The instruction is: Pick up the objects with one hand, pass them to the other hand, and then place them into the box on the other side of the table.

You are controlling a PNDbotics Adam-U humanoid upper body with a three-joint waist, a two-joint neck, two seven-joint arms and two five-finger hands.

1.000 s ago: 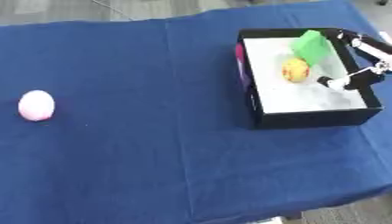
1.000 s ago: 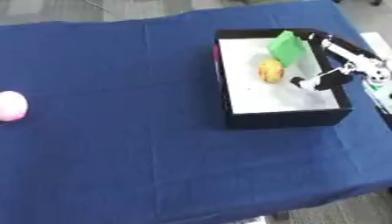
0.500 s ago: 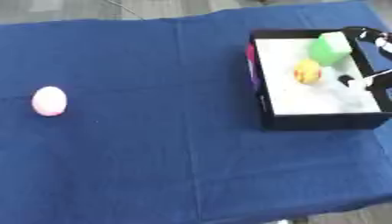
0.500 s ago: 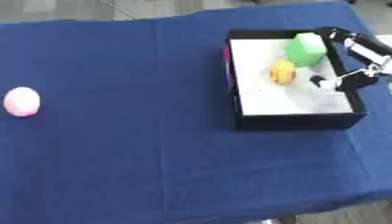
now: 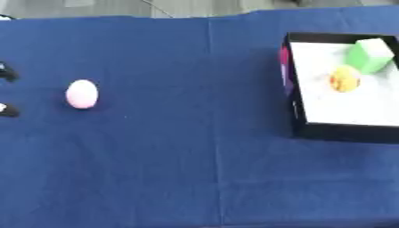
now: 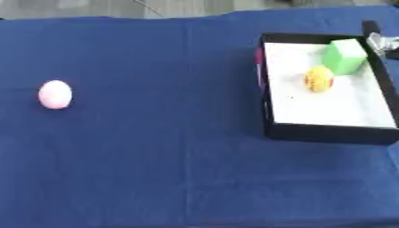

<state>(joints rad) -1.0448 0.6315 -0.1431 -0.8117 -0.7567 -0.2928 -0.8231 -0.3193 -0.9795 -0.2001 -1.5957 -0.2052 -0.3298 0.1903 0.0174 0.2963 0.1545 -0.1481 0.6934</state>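
A pink egg-shaped object [image 5: 82, 94] lies on the blue cloth at the left. At the right stands a black box [image 6: 327, 132] with a white floor. Inside it are a green block [image 6: 344, 55] at the far side and a yellow ball-like object [image 6: 319, 79] beside it. Only dark tips of my left hand [image 5: 7, 109] show at the left edge, a short way left of the pink object. A small part of my right hand [image 6: 380, 41] shows at the box's far right corner, outside the box and holding nothing that I can see.
The blue cloth [image 5: 187, 151] covers the whole table. Its far edge [image 5: 156, 17] runs along the top, with grey floor beyond. A pink-red patch [image 6: 258, 57] marks the box's outer left wall.
The camera has turned left, so the whole picture has shifted right. My right hand has drawn back out of the box to the right edge. Tips of my left hand have appeared at the left edge.
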